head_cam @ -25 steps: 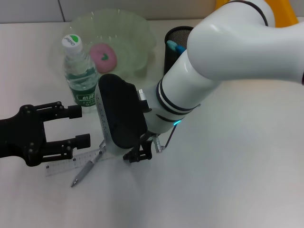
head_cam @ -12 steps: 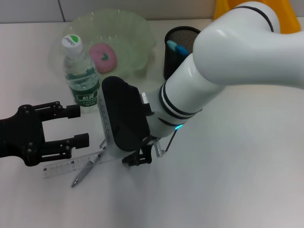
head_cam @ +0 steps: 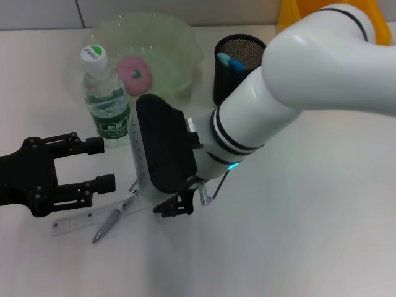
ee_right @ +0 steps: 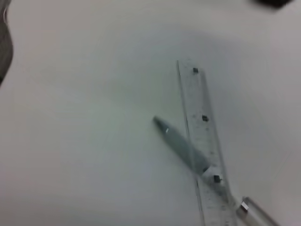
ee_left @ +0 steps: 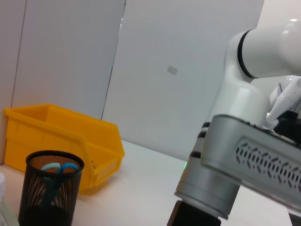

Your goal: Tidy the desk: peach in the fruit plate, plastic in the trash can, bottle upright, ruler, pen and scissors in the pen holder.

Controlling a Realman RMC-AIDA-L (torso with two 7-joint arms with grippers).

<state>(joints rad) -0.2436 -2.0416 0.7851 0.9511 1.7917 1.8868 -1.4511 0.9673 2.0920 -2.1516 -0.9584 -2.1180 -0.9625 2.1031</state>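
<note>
Already the peach [head_cam: 134,71] sits in the fruit plate [head_cam: 179,37], bottle [head_cam: 105,99] upright, scissors [head_cam: 230,61] in the pen holder [head_cam: 238,49] — ruler [head_cam: 74,221] and pen [head_cam: 111,221] remain on the desk (left gripper [head_cam: 99,164] wide open, empty; right gripper [head_cam: 176,207] — holding the ruler).

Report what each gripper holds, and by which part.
The right gripper holds the ruler. The left gripper is open and empty beside the clear plastic ruler; the right gripper sits near the grey pen.
</note>
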